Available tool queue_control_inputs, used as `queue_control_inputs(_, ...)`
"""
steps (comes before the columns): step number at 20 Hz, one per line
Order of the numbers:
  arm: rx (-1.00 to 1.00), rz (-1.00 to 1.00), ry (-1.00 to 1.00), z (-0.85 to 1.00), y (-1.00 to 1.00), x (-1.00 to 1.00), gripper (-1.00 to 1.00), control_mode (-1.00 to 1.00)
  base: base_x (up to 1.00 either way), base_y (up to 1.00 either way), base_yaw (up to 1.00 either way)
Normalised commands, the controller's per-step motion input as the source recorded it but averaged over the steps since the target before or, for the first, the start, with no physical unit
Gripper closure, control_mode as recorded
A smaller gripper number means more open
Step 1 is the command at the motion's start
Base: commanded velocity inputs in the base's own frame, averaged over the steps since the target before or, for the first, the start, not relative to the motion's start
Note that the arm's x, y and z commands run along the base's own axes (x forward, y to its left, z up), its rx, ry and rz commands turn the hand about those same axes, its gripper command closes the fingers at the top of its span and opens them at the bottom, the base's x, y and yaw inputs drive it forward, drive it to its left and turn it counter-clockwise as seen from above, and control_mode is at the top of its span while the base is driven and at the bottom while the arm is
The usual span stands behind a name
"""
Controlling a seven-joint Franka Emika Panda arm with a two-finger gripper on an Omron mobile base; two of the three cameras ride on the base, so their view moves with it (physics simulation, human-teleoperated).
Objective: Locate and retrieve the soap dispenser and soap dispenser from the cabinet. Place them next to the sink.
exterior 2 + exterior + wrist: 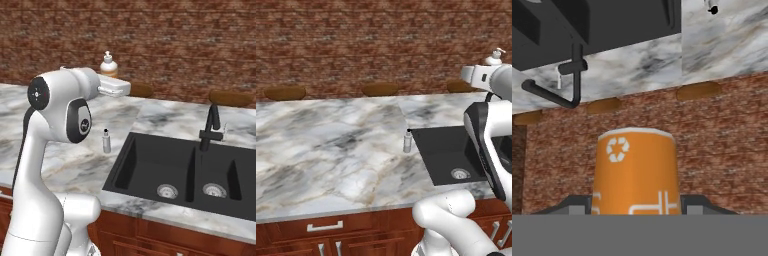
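My gripper (637,206) is shut on the orange soap dispenser (636,170), which carries a white recycling mark. In the base views its white pump head (496,56) (108,62) sticks up above the hand, high over the counter's far side. The pale grey soap dispenser (407,142) (106,141) (713,7) with its black top stands upright on the marble, just left of the black sink (442,150) (150,170) (612,22). The sink's black faucet (210,127) (564,85) rises at its back rim. The cabinet is in view below the counter.
The marble counter (331,145) stretches wide to the left of the sink. Brown round stool tops (284,92) (380,89) (230,97) line its far edge in front of a brick wall. Reddish drawers with silver handles (324,226) run below the front edge.
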Motion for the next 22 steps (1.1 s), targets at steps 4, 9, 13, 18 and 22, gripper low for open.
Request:
queue_control_inputs(4,0.0,0.0,0.0,0.0,0.0,0.0,1.0,1.0,0.14,-0.03,0.07)
queue_control_inputs(9,0.0,0.0,0.0,0.0,0.0,0.0,1.0,1.0,0.0,0.0,0.0)
queue_control_inputs(13,0.0,0.0,0.0,0.0,-0.01,0.02,1.0,-1.0,0.0,0.0,0.0)
queue_control_inputs(18,0.0,0.03,0.01,0.0,-0.03,0.05,1.0,-1.0,0.0,0.0,0.0)
queue_control_inputs(22,0.02,0.26,0.09,-0.15,0.0,0.09,1.0,-1.0,0.0,0.0,0.0)
